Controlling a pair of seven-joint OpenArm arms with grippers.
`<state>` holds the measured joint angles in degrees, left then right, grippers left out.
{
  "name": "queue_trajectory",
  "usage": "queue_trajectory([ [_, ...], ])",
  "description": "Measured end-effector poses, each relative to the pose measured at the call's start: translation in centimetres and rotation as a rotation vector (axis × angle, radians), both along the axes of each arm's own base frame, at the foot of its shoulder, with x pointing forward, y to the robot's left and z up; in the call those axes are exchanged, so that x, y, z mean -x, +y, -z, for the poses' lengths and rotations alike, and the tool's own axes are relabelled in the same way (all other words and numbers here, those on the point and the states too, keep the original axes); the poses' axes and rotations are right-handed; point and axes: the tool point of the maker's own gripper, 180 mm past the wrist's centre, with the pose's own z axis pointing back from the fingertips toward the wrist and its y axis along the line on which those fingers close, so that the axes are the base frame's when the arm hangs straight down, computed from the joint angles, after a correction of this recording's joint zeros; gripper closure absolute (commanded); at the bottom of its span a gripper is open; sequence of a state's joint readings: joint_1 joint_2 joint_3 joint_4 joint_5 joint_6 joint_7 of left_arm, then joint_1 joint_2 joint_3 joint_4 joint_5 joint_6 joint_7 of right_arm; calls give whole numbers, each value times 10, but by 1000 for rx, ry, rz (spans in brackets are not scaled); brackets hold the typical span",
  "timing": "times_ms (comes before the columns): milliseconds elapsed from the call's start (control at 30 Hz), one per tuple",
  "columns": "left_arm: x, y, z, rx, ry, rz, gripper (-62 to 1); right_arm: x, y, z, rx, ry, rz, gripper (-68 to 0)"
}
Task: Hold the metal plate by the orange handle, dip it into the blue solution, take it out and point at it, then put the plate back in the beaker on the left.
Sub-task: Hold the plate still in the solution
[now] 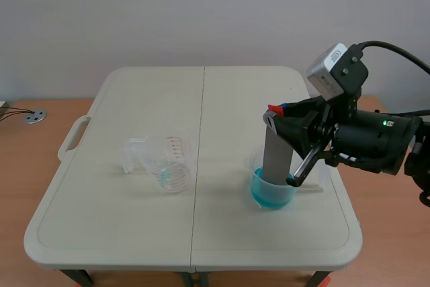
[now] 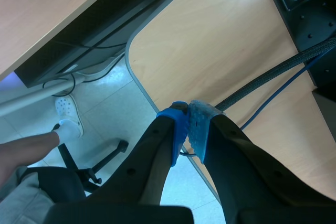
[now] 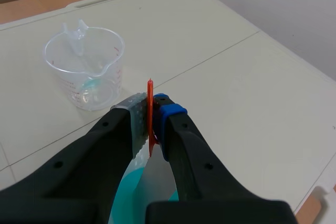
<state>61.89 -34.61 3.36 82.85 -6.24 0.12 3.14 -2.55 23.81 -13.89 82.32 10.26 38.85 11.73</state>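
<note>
The right gripper is clenching the orange handle, holding the metal plate in the blue solution; the left gripper is resting clenched, empty.

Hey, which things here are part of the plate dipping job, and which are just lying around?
Job: metal plate, its orange handle, beaker of blue solution, clear beaker on the left, right gripper.
Lying about: grey disc beside the table, black cable, chair base.

Left gripper closed, pads meeting; wooden desk ahead; black cable beside it; a person's white shoe below.
</note>
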Motion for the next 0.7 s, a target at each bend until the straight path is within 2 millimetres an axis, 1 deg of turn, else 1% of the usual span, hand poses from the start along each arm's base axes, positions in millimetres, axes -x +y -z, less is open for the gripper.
queue_trajectory([
  [167, 0, 0, 0, 0, 0, 0, -21, 9, 7, 0, -13, 18, -60, -13],
  [300, 0, 0, 0, 0, 0, 0, -21, 8, 6, -7, -2, -3, -57, -13],
  [467, 0, 0, 0, 0, 0, 0, -21, 9, -6, -24, 17, -54, -40, -13],
  [700, 0, 0, 0, 0, 0, 0, -21, 15, -7, -45, 26, -117, -46, -13],
])
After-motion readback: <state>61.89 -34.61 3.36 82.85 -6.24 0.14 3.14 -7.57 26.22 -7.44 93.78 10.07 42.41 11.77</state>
